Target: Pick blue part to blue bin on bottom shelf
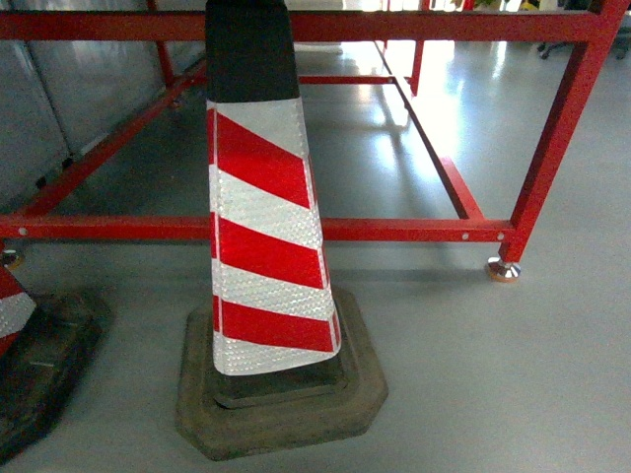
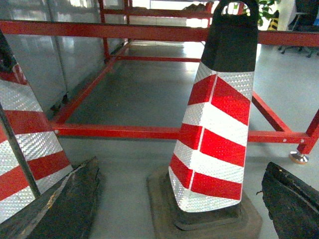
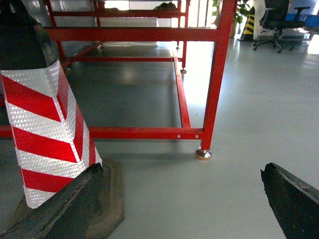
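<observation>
The blue part, the blue bin and the bottom shelf are out of view in all three views. In the left wrist view my left gripper is open, its dark worn fingers wide apart and empty, low over the grey floor and facing a red-and-white traffic cone. My right gripper is open too, with nothing between its fingers, just to the right of the same cone. Neither gripper shows in the head view.
The striped cone stands on a dark rubber base right in front of me. A second cone stands at the left edge. Behind them runs a red steel frame with a metal foot. Office chairs stand far right.
</observation>
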### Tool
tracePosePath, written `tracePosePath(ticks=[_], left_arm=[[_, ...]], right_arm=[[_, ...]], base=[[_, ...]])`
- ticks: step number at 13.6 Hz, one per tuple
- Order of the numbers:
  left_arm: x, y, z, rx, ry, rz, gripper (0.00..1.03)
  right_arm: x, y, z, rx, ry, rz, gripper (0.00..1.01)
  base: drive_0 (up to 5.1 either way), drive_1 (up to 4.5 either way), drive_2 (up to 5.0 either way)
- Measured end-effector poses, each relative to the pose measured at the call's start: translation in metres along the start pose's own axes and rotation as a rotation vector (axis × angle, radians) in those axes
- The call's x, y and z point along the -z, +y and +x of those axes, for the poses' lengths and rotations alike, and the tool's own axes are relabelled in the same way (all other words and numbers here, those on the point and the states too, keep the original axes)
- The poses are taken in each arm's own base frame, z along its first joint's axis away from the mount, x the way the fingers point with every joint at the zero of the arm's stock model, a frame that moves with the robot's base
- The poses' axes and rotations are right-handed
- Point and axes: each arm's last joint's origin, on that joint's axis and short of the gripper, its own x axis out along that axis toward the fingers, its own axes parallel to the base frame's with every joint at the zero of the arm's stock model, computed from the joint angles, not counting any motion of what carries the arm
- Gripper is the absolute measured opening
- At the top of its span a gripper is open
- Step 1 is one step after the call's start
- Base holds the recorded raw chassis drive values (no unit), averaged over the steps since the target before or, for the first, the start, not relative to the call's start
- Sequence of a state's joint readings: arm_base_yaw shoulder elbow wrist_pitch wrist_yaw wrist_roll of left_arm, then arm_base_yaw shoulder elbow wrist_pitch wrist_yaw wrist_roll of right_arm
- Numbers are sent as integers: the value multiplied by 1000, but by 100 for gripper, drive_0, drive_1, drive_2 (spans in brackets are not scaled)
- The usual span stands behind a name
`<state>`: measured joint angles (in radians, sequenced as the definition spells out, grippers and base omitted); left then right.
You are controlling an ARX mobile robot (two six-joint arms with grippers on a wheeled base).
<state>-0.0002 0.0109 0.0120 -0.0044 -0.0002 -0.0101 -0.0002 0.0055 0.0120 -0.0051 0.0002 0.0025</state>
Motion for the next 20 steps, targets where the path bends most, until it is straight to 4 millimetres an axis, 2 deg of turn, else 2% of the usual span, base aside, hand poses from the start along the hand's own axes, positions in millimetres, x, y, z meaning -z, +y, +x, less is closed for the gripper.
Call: tracePosePath(ticks=[20], left_arm=[[0,0,0,0,0,0,98]], right_arm=[[0,0,0,1,0,2,98]], base=[[0,0,0]])
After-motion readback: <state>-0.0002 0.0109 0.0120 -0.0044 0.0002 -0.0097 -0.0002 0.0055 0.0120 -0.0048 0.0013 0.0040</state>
